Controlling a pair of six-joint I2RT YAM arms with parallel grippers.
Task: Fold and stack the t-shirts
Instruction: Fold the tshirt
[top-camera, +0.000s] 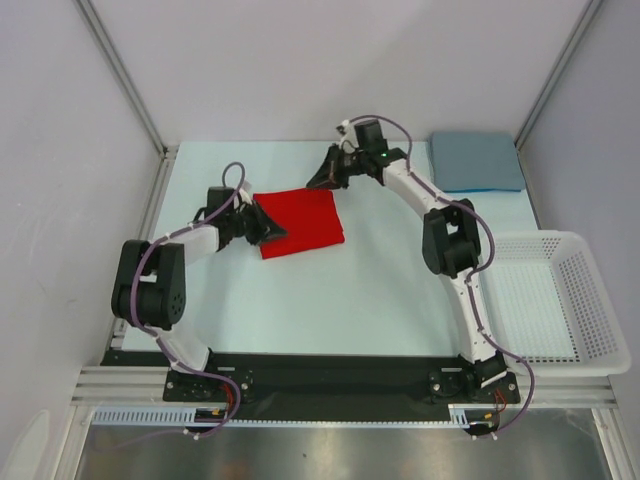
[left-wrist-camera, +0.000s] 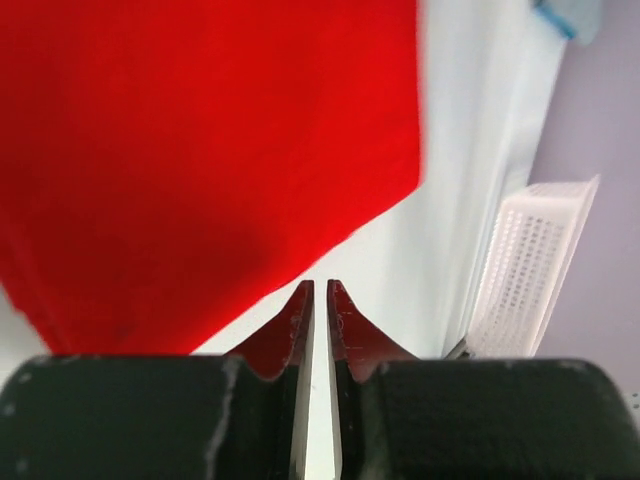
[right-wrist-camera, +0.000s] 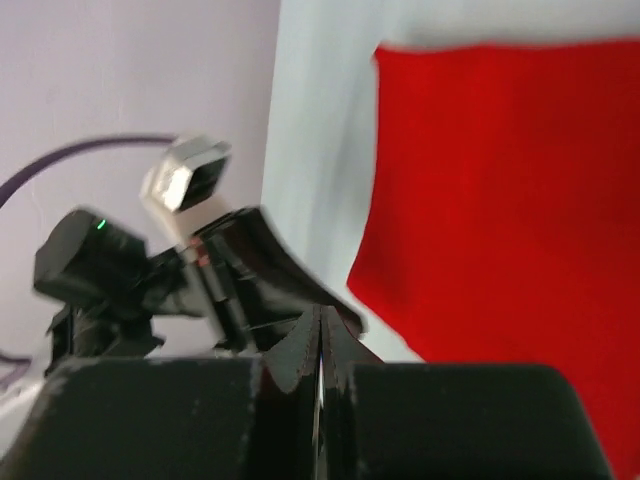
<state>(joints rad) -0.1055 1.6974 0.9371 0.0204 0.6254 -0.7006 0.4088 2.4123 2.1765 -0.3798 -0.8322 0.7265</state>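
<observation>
Where walls enclose, pale table bears red t-shirt.

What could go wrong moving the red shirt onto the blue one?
Neither gripper holds the folded red t-shirt; pinching only its top layer may pull the fold open.
The left gripper and right gripper sit at its opposite edges, so uneven lifting might skew it.
The blue t-shirt lies at the far right corner; a long carry could let the red one sag.
</observation>
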